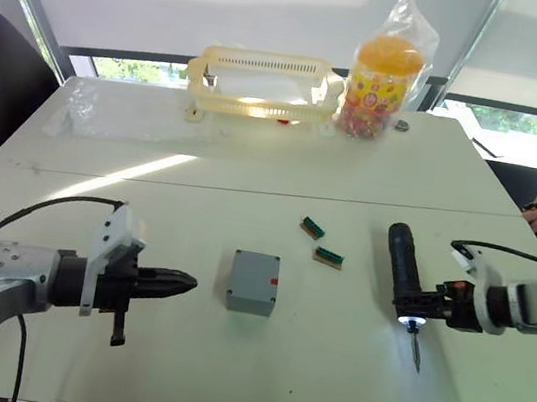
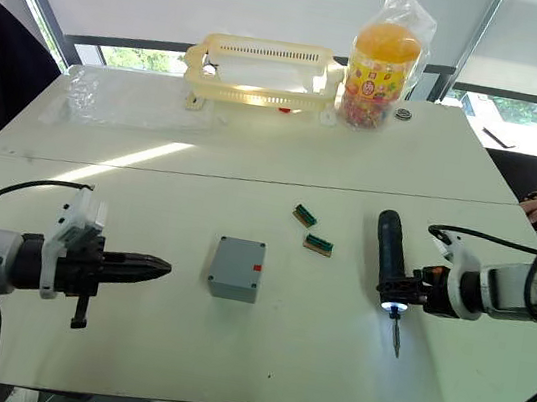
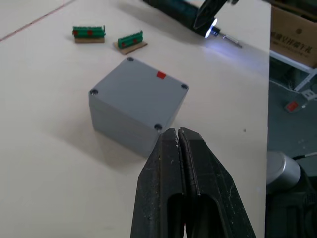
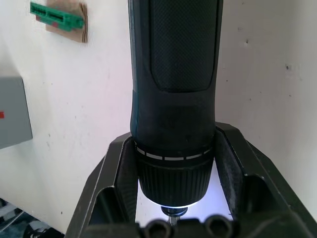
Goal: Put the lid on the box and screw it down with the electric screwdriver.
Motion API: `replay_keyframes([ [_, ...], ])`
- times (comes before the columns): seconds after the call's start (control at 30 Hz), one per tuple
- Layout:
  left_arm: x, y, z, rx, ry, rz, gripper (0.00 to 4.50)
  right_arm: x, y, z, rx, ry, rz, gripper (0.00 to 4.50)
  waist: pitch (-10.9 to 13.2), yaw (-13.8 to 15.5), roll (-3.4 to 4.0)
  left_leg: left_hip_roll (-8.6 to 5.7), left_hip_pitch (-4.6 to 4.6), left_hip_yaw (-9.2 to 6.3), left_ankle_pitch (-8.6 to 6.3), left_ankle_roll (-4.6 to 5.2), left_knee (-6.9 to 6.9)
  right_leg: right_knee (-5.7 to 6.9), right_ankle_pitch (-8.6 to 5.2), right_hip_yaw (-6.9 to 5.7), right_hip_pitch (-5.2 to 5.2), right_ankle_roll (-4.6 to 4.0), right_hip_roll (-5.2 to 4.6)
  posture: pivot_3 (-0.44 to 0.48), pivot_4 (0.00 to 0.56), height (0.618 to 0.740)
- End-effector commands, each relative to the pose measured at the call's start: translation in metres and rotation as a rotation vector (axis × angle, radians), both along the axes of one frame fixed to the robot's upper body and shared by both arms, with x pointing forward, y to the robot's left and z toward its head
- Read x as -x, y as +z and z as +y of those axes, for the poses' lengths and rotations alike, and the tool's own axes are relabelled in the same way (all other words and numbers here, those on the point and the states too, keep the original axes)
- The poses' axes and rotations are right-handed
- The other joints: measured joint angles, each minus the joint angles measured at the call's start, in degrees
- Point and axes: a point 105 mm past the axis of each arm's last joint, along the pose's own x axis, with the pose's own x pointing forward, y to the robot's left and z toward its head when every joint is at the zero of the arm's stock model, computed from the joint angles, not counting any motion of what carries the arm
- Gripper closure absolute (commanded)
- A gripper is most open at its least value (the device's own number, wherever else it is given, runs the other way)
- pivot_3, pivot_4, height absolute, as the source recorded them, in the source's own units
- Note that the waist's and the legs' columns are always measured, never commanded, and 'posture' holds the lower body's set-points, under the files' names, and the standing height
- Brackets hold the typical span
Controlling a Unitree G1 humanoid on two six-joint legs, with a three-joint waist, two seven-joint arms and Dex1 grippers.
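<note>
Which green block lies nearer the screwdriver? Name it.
The green block nearer the robot, lying square to the table edge. It sits closer to the screwdriver than the angled block beyond it.

bare table point(image 1: 192, 240) around box point(image 1: 253, 282) — unobstructed

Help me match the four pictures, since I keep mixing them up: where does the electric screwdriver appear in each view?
Left eye view: electric screwdriver right of centre, held by the right gripper.
Right eye view: right of centre, lit tip toward the near table edge.
Left wrist view: top edge, beyond the box.
Right wrist view: centre, between its fingers.
Shared landmark: a green block, between the box and the screwdriver.
</note>
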Motion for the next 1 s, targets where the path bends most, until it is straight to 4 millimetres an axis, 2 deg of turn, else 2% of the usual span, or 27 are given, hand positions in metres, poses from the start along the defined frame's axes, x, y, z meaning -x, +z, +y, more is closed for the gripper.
replay_keyframes([
  [0.03,0.000,0.002,-0.006,0.024,-0.016,-0.005,4.50,-0.008,0.014,-0.003,0.006,-0.015,-0.044,2.73,0.00,0.09,0.00,0.00,0.00,0.00,0.00,0.00,-0.01,0.00,0.00,0.00,0.00,0.00,0.00,0.000,0.150,0.740],
  [0.17,-0.003,0.000,-0.008,0.029,-0.015,-0.005,4.50,-0.012,0.010,-0.006,0.040,-0.031,-0.043,2.73,0.00,0.26,-0.01,0.00,-0.02,-0.01,0.00,0.00,0.00,0.00,0.01,0.00,0.00,0.02,0.00,0.000,0.150,0.740],
  [0.23,-0.007,-0.001,-0.008,0.027,0.001,-0.011,4.50,-0.014,0.008,-0.008,0.060,-0.033,-0.048,1.70,0.00,0.23,0.00,0.00,-0.02,-0.01,0.00,0.00,0.03,0.00,0.01,0.00,0.01,0.02,0.00,0.000,0.150,0.740],
  [0.27,-0.009,-0.002,-0.008,0.025,0.011,-0.014,4.50,-0.014,0.008,-0.008,0.065,-0.029,-0.050,1.46,0.00,0.23,0.00,0.00,-0.02,-0.01,0.00,0.00,0.05,0.01,0.01,0.00,0.02,0.02,0.00,0.000,0.150,0.740],
  [0.33,-0.015,-0.004,-0.008,0.018,0.042,-0.046,4.50,-0.016,0.009,-0.007,0.074,-0.023,-0.073,0.41,-0.01,0.22,-0.01,0.00,0.02,-0.03,0.00,0.00,0.10,0.01,0.01,-0.01,0.11,0.02,0.01,0.000,0.150,0.740],
  [0.37,-0.020,-0.004,-0.008,0.022,0.070,-0.077,4.50,-0.019,0.011,-0.007,0.076,-0.020,-0.098,0.06,-0.02,0.22,-0.03,0.00,0.03,-0.03,0.00,0.00,0.14,0.01,0.01,-0.01,0.14,0.02,0.02,0.000,0.150,0.740],
  [0.43,-0.025,-0.005,-0.006,0.039,0.111,-0.071,4.50,-0.025,0.018,-0.009,0.094,-0.027,-0.177,0.06,-0.02,0.26,-0.04,-0.01,0.04,-0.06,-0.01,0.00,0.22,-0.01,0.01,-0.01,0.23,0.02,0.01,0.000,0.150,0.740],
  [0.53,-0.036,0.004,0.001,0.148,0.186,-0.022,4.50,-0.035,0.035,-0.015,0.133,-0.015,-0.367,0.06,-0.01,0.51,-0.05,-0.03,0.02,-0.07,-0.01,0.00,0.31,0.00,0.04,-0.02,0.26,0.10,0.00,0.000,0.150,0.740],
  [0.6,-0.040,0.010,0.007,0.199,0.225,-0.011,4.50,-0.039,0.053,-0.013,0.131,0.013,-0.521,0.06,-0.01,0.39,-0.05,-0.03,0.01,-0.10,-0.01,0.01,0.32,0.00,0.07,-0.03,0.26,0.17,0.01,0.000,0.150,0.740],
  [0.67,-0.041,0.013,0.011,0.228,0.247,-0.002,4.50,-0.038,0.062,-0.011,0.121,0.032,-0.592,0.06,-0.01,0.27,-0.04,-0.02,0.01,-0.10,-0.01,0.01,0.31,0.01,0.16,-0.03,0.26,0.35,0.01,0.000,0.150,0.740],
  [0.73,-0.040,0.012,0.019,0.224,0.281,0.007,4.50,-0.036,0.080,-0.005,0.127,0.079,-0.766,0.06,-0.01,0.11,-0.04,-0.02,0.03,-0.10,-0.01,0.01,0.30,0.02,0.16,-0.03,0.26,0.35,0.02,0.000,0.150,0.740],
  [0.8,-0.035,0.004,0.029,0.192,0.318,0.028,4.50,-0.019,0.089,0.012,0.085,0.155,-0.890,0.06,-0.01,0.04,-0.04,-0.01,0.06,-0.11,-0.01,0.01,0.29,0.06,0.16,-0.03,0.26,0.35,0.03,0.000,0.150,0.740],
  [0.9,-0.021,-0.017,0.041,0.127,0.360,0.087,4.50,0.023,0.067,0.045,-0.013,0.295,-0.904,0.06,-0.03,0.27,-0.04,0.04,0.11,-0.20,-0.05,0.07,0.17,0.09,0.15,-0.07,0.29,0.34,0.06,0.000,0.150,0.740],
  [1.0,-0.011,-0.041,0.046,0.080,0.370,0.144,4.50,0.049,0.038,0.069,-0.102,0.346,-0.842,0.06,-0.03,0.52,-0.02,0.05,0.14,-0.22,-0.07,0.09,0.22,0.08,0.12,-0.10,0.37,0.32,0.05,0.000,0.150,0.740],
])
